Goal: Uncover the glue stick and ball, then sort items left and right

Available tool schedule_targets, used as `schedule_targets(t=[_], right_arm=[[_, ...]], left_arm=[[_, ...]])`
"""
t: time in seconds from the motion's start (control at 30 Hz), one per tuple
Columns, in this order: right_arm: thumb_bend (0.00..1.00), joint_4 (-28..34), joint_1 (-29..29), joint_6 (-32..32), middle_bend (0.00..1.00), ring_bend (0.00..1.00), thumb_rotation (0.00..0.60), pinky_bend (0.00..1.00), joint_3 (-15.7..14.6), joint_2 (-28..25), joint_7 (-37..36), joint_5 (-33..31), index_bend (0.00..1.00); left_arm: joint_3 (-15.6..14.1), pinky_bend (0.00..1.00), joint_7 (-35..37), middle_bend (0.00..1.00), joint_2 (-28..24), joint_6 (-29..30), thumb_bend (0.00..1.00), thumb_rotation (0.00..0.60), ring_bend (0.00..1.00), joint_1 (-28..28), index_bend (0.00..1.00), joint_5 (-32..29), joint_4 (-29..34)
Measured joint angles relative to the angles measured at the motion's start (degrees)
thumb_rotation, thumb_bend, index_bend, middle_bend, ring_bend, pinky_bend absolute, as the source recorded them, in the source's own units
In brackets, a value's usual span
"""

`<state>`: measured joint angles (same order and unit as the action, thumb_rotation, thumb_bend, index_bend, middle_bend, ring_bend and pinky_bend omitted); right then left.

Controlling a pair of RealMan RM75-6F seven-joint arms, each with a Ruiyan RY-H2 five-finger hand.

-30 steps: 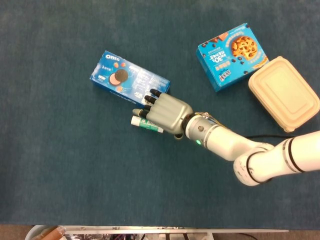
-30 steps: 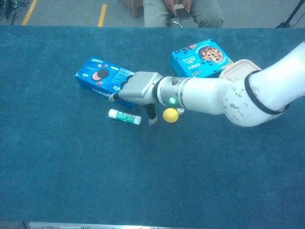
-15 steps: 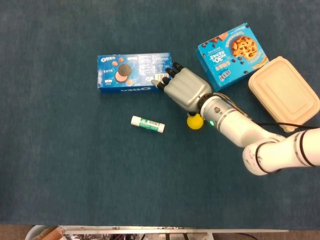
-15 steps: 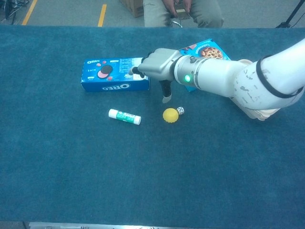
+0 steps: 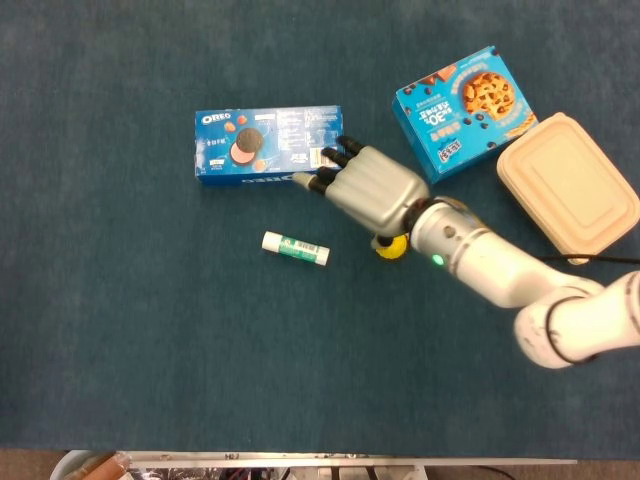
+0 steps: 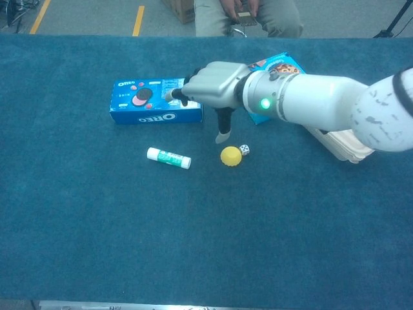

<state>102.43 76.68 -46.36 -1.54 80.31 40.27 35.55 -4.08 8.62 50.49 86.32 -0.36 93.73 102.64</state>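
A white and green glue stick (image 5: 295,248) (image 6: 168,157) lies bare on the blue cloth. Right of it sits a yellow ball (image 6: 231,155), which my wrist half hides in the head view (image 5: 390,249). The blue Oreo box (image 5: 268,145) (image 6: 155,110) lies level behind them. My right hand (image 5: 370,188) (image 6: 210,87) hovers at the box's right end, fingers stretched over its corner and thumb hanging down, holding nothing. My left hand appears in neither view.
A small white die (image 6: 244,149) sits just right of the ball. A blue cookie box (image 5: 470,110) (image 6: 274,66) and a beige lidded container (image 5: 568,187) (image 6: 342,143) lie at the back right. A person sits beyond the table's far edge.
The Oreo box was swung from a diagonal to level and pushed back. Since then my right hand has drawn slightly towards me; the box stays put.
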Motion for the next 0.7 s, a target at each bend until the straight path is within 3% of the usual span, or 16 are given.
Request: schedule_targets(t=[0.33, 0.57, 0.63, 0.7], right_arm=[[0.0, 10.71, -6.15, -5.48, 0.24, 0.09, 0.6, 0.08, -2.9, -14.76, -2.94, 6.69, 0.09], [0.0, 17.63, -13.56, -10.15, 0.24, 0.09, 0.6, 0.08, -5.97, -26.45, -5.62, 16.47, 0.09], [0.0, 18.53, -15.53, -10.85, 0.24, 0.09, 0.6, 0.08, -6.65, -28.45, -6.51, 18.91, 0.09], [0.0, 19.28, -17.63, -11.42, 0.24, 0.09, 0.6, 0.08, -7.31, -30.38, -7.51, 21.5, 0.09]], left_arm=[[0.72, 0.04, 0.84, 0.14, -0.31, -9.11, 0.34, 0.6, 0.04, -6.97, 0.25, 2.43, -1.37], [1.99, 0.04, 2.55, 0.14, 1.77, -17.07, 0.34, 0.599, 0.04, -14.79, 0.24, 4.51, -4.77], [2.39, 0.04, 3.16, 0.14, 2.92, -19.16, 0.34, 0.556, 0.04, -16.98, 0.23, 5.01, -6.36], [2.77, 0.04, 3.76, 0.14, 4.29, -21.06, 0.34, 0.426, 0.04, -19.15, 0.22, 5.53, -7.99]])
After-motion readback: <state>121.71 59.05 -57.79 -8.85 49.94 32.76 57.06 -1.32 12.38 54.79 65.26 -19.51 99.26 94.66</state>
